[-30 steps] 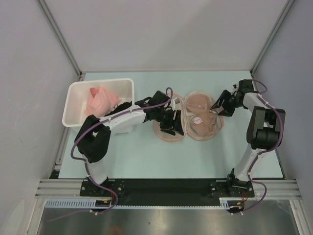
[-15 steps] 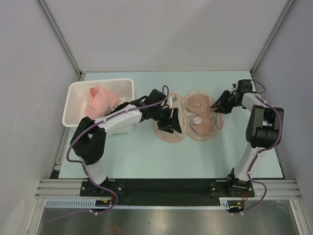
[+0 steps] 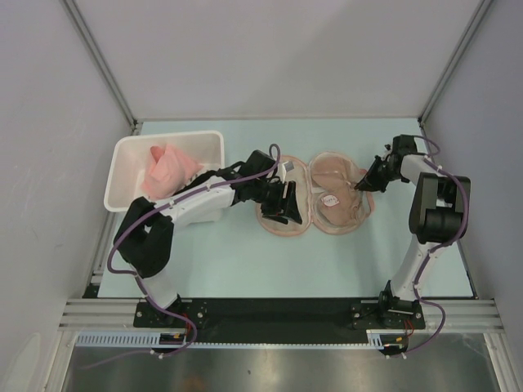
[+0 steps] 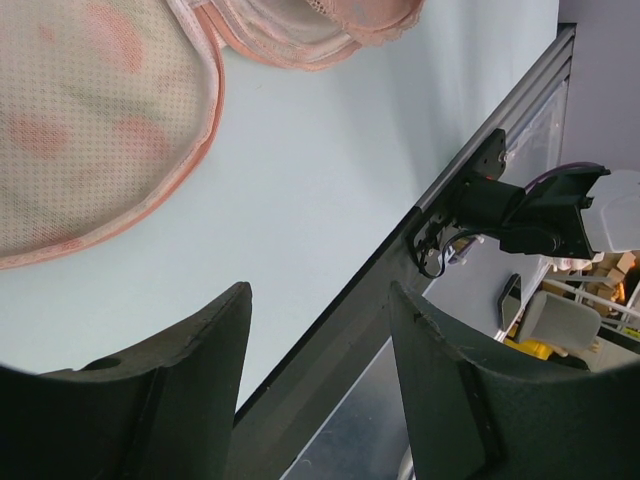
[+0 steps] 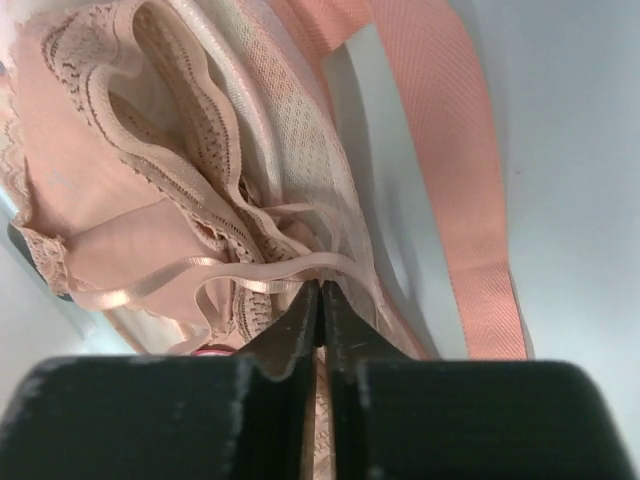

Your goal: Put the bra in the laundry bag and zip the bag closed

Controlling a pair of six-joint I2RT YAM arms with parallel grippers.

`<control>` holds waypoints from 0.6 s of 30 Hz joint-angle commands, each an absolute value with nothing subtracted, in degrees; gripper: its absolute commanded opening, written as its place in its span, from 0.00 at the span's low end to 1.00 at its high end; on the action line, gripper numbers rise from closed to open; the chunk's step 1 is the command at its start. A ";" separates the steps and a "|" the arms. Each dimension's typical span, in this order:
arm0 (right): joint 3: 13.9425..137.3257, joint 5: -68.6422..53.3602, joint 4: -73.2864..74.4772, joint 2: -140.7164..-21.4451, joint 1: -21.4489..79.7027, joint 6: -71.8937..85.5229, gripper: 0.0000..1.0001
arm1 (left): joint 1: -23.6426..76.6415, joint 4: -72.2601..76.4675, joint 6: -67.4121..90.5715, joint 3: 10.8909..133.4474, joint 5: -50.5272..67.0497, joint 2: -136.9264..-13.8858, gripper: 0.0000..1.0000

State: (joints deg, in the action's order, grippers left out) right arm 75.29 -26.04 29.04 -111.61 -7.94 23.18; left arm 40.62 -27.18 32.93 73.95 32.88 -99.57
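The right end effector [image 3: 360, 183] is pinching a thin strap of the beige soft-cupped bra [image 3: 337, 194], which is lying in the right lobe of the open cream-peach printed fabric laundry bag [image 3: 280, 229], probably to tuck it inside the rim. The left end effector [image 3: 286, 203] is hovering spread wide and empty over the left lobe, seemingly readying to fold it

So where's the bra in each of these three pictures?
Top external: right of centre, the bra lies in the laundry bag's right lobe.
Left wrist: its lace edge at the top, right of middle.
Right wrist: fills the left half.
Shared landmark: the bag's peach rim.
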 commanded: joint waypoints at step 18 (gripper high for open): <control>83.14 -22.50 34.82 -103.44 13.61 28.21 0.00 | 39.29 -25.93 32.61 72.16 30.06 -95.54 0.61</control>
State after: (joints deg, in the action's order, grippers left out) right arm 82.04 -20.36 37.74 -102.26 10.26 24.05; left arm 40.40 -26.96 32.93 73.47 31.44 -99.20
